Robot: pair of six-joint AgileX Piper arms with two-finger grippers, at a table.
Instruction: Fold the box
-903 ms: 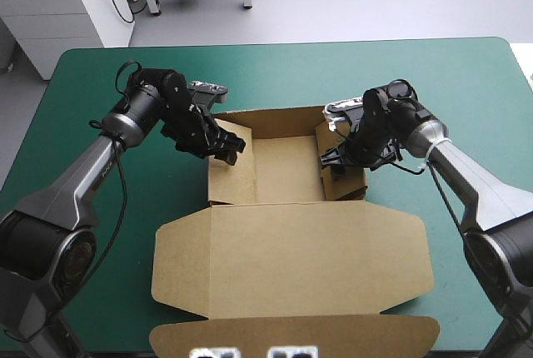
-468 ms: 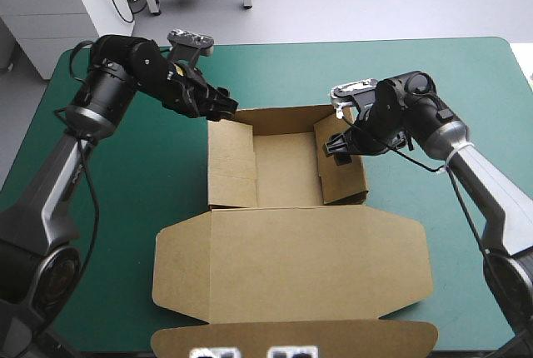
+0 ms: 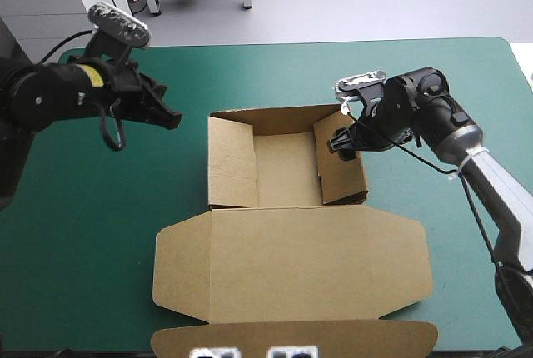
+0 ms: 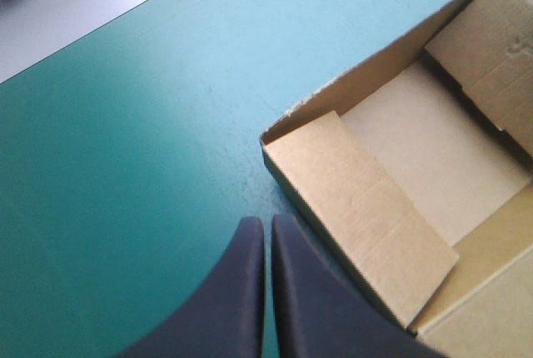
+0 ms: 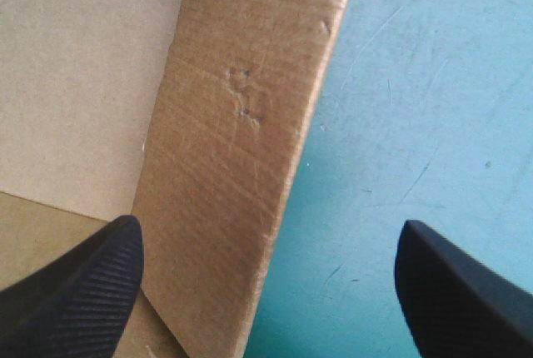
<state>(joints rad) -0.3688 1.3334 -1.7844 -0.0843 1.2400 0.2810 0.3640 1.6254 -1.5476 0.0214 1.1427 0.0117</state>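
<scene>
**High view.** The box (image 3: 287,166) sat at the middle of the table (image 3: 75,308) as an open tray with its walls raised. Its lid (image 3: 291,262) lay flat toward the near edge, and the outermost flap reached that edge. You had a wide band of bare teal-green cover (image 3: 250,75) between the tray and the far edge, and open cover on both sides of the tray. Your left arm reached in level from the left. The left gripper (image 3: 171,119) hung over bare cover, beside the tray's far-left corner and clear of it. Your right arm bent in from the right, and the right gripper (image 3: 337,143) pointed down at the middle of the right wall (image 3: 343,176). Whether it touched the board cannot be told here.

**Left wrist view.** The left gripper (image 4: 267,223) had its black fingers pressed together, with nothing between them. The tray's corner and left wall (image 4: 358,208) lay just ahead and to one side, and open cover (image 4: 125,166) lay beyond.

**Right wrist view.** The right gripper (image 5: 266,233) had its fingers spread wide. The right wall (image 5: 233,166) ran ahead between them. One finger stood over the tray's inside and the other over the cover (image 5: 416,108) outside.
</scene>
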